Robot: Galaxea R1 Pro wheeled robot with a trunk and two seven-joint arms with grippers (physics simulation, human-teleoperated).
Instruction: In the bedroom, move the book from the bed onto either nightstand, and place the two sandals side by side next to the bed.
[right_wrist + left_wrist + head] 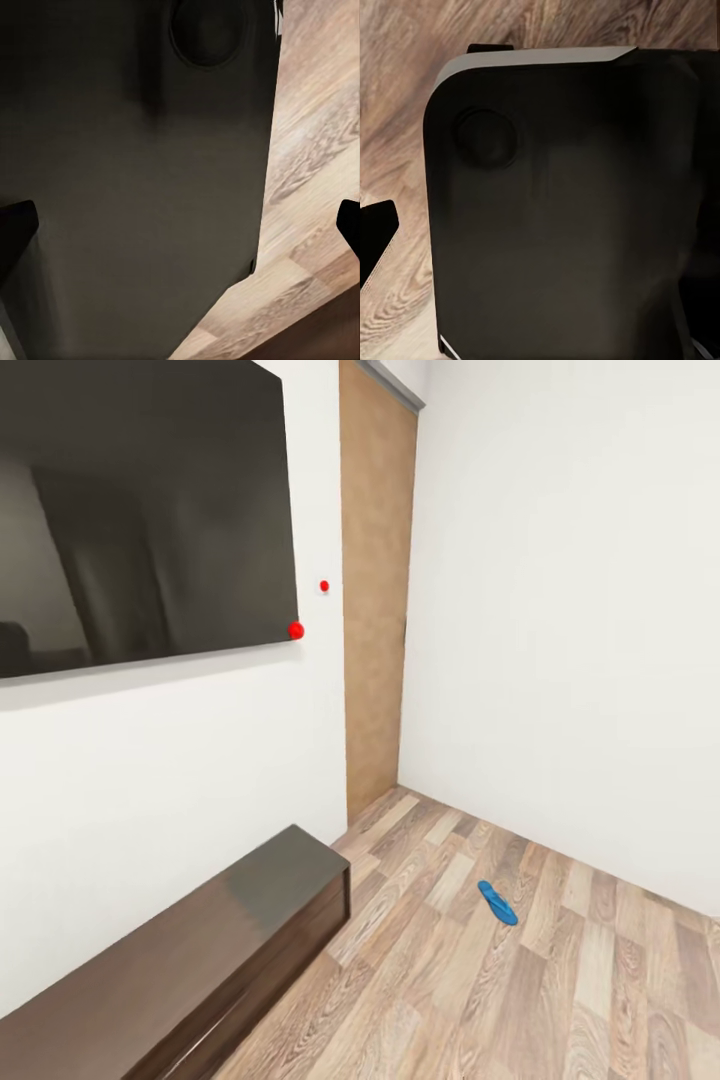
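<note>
Close below the head camera runs a long dark bench against the white wall, under a black TV screen. One blue sandal lies alone on the plank floor — well apart from the bench, near the brown door. Both claws seem spread, empty — only dark fingertips show.

Bright blue sandal on light-brown wood-grain floor; white walls, dark-brown bench.
</note>
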